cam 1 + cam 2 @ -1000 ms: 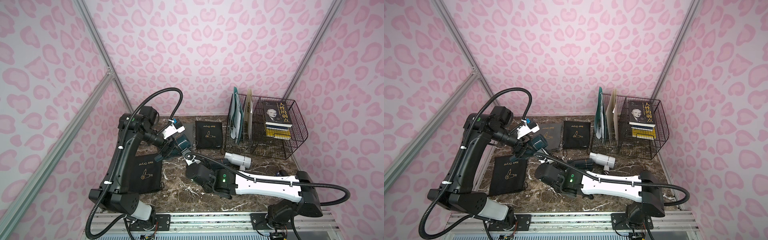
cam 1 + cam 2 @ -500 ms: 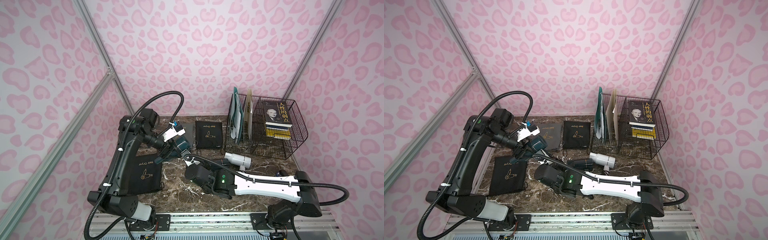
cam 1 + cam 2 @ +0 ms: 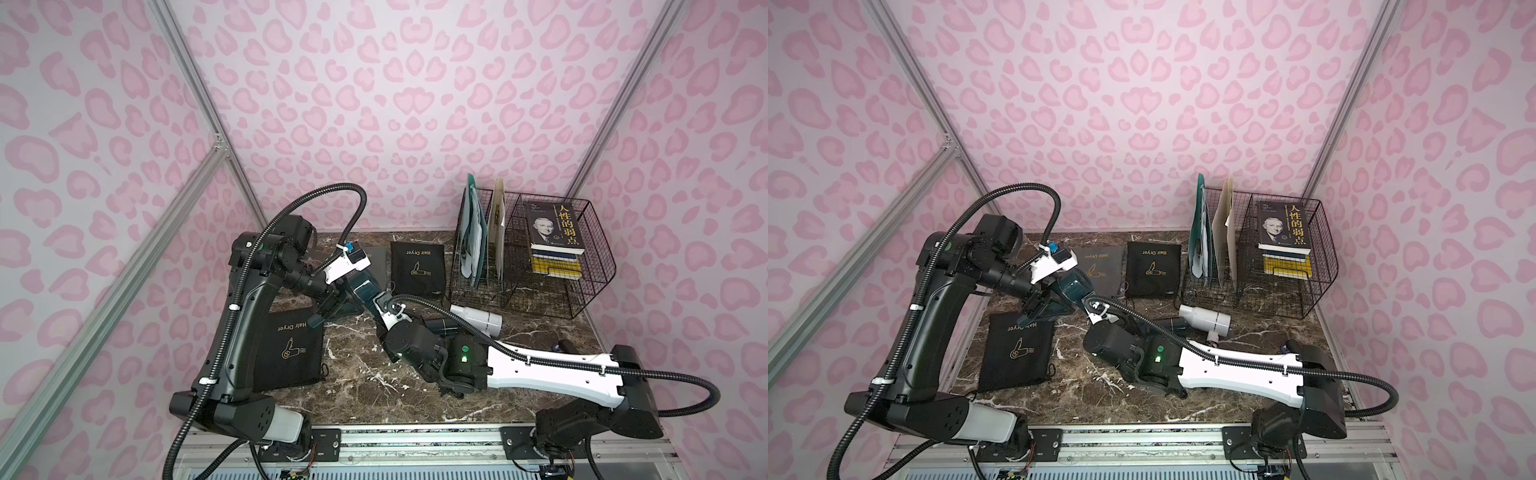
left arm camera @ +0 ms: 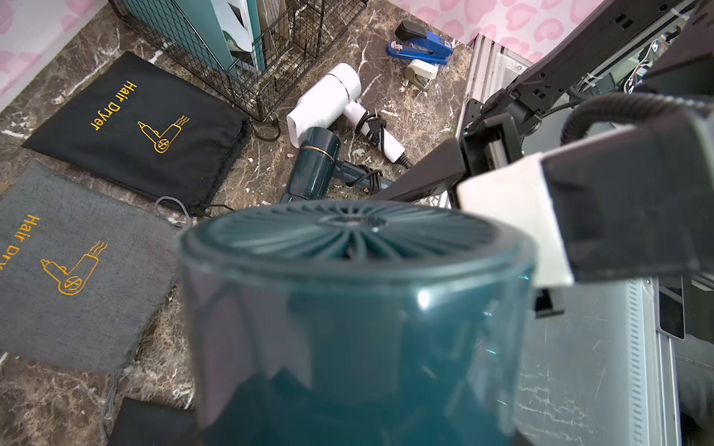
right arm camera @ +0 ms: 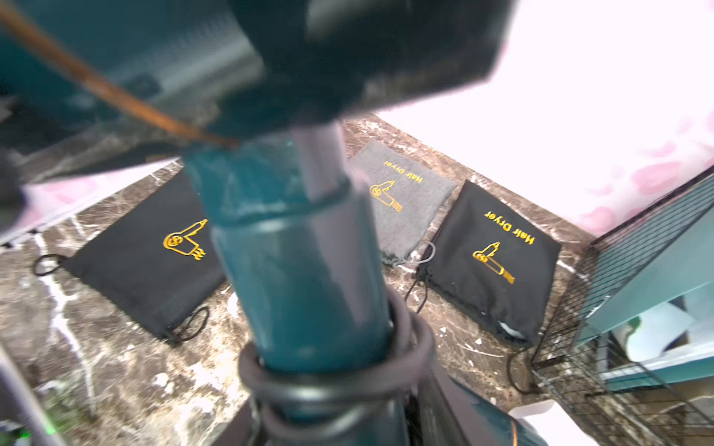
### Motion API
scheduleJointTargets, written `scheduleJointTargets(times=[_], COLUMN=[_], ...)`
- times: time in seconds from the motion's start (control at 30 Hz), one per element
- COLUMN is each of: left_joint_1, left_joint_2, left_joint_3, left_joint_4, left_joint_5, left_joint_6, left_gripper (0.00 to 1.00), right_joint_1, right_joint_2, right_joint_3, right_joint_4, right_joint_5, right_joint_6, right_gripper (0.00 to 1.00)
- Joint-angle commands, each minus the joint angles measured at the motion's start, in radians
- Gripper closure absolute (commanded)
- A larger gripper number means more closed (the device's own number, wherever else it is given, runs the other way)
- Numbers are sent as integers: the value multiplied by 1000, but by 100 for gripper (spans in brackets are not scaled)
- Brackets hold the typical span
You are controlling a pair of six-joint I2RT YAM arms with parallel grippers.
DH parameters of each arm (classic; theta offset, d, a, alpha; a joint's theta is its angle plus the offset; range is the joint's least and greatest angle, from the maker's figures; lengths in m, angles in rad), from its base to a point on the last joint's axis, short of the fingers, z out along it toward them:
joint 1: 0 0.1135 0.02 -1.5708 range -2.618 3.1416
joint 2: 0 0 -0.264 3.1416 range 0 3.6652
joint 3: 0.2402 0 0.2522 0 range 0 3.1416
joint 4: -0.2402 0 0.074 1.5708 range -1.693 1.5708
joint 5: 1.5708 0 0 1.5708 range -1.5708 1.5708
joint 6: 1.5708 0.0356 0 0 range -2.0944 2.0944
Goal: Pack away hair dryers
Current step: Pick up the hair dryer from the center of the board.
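- Showing a teal dryer (image 3: pixel 360 286) aloft over the left-centre of the table, between the two arms; it has barely moved in the last second.
- Left gripper (image 3: pixel 336 298): jaws clamped on the barrel, which fills the left wrist view; the arm has shifted only slightly.
- Right gripper (image 3: pixel 377 302): jaws about the corded handle; whether gripping or loosened, cannot tell.
- Meaning, as a judgement: a mid-air handover or re-grip; bagging has not begun.
- White dryer (image 3: pixel 478 320) and second teal dryer (image 3: pixel 442 328) lie just beside each other, near the basket (image 3: pixel 598 257); unchanged.
- Near pouch (image 3: pixel 291 349), far black pouch (image 3: pixel 417 268) and grey pouch (image 3: pixel 1100 266) lie flat, apparently empty.
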Motion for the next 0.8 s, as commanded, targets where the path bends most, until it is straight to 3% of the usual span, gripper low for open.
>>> scheduleJointTargets(times=[0.0, 0.17, 0.23, 0.47, 0.63, 0.77], left_joint_1=[2, 2, 3, -6, -70, -111], left_joint_2=[-1, 1, 4, -8, -33, -48], left_joint_3=[9, 23, 36, 62, 49, 58], left_joint_4=[-224, -224, -225, -225, -225, -225], left_joint_5=[11, 47, 72, 156, 193, 207], left_joint_6=[17, 14, 3, -24, -44, -43], left_gripper=[98, 98, 98, 98, 98, 98], right_joint_1=[-12, -51, -86, -179, -267, -305], right_joint_2=[-25, -81, -99, -145, -175, -177], right_joint_3=[-13, -20, -18, 27, 53, 78], right_joint_4=[-9, -13, -14, -75, -148, -225], right_joint_5=[-78, -248, -367, -634, -910, -999], right_joint_6=[23, 3, 0, -41, -95, -135], right_gripper=[43, 41, 36, 35, 36, 37])
